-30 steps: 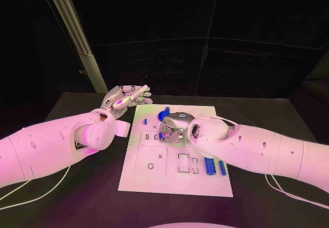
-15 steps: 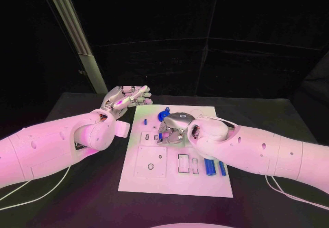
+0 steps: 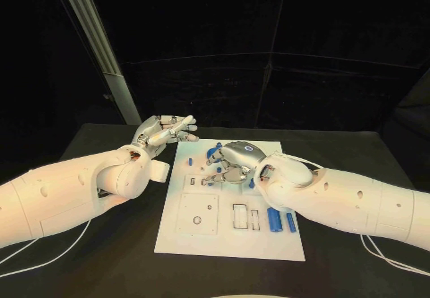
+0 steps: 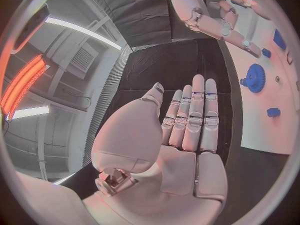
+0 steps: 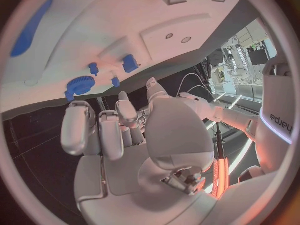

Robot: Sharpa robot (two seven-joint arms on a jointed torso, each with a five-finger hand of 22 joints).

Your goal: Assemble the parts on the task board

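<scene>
The white task board [image 3: 228, 233] lies in the middle of the black table. A blue gear [image 3: 215, 151] and a small blue peg [image 3: 190, 159] sit at its far end, and two blue bars [image 3: 280, 219] lie near its right edge. My right hand [image 3: 230, 164] hovers over the board's far middle, fingers pointing down beside the gear. The right wrist view shows its fingers [image 5: 100, 130] loosely bent with nothing in them, above the gear [image 5: 80, 85] and pegs [image 5: 130, 63]. My left hand [image 3: 168, 130] is raised off the board's far left corner, fingers [image 4: 194, 115] straight, holding nothing.
Rectangular slots [image 3: 240, 215] and a square plate with holes [image 3: 199, 212] occupy the board's near half. A pale post [image 3: 103, 62] rises behind the table's far left. Bare black table [image 3: 107, 248] lies on both sides of the board.
My right hand has lifted slightly and turned, its back now farther up the board, uncovering the area around the small slots. My left hand has hardly moved.
</scene>
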